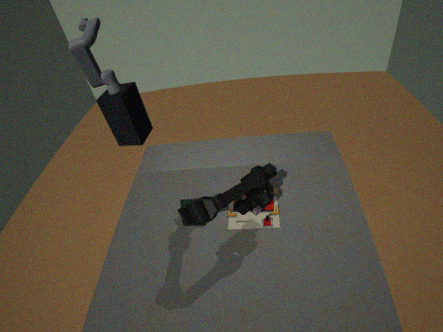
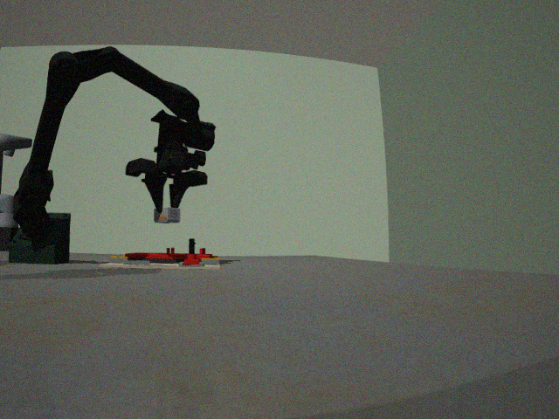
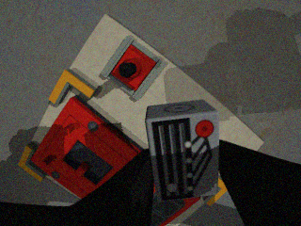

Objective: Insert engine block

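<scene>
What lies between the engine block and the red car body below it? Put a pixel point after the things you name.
Only air: in the exterior view, the engine block [image 2: 172, 214] [image 3: 181, 155] hangs above the car body [image 2: 148, 256] [image 3: 68, 137] with bare wall showing through the gap.

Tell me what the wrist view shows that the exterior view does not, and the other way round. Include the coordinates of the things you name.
Only the wrist view: the dark opening [image 3: 100, 171] in the car body's top, and the engine block's face with dark stripes and a red disc [image 3: 204, 128].

Only the exterior view: the arm's long links [image 2: 140, 78], the green box [image 2: 62, 236] by its base, and the gap in height between block and car body.

Both: the engine block [image 2: 167, 215] [image 3: 202, 153] held in the gripper [image 2: 167, 209] [image 3: 182, 153], the red car body [image 2: 151, 256] [image 3: 63, 134], and yellow corner pieces [image 2: 119, 257] [image 3: 60, 90].
</scene>
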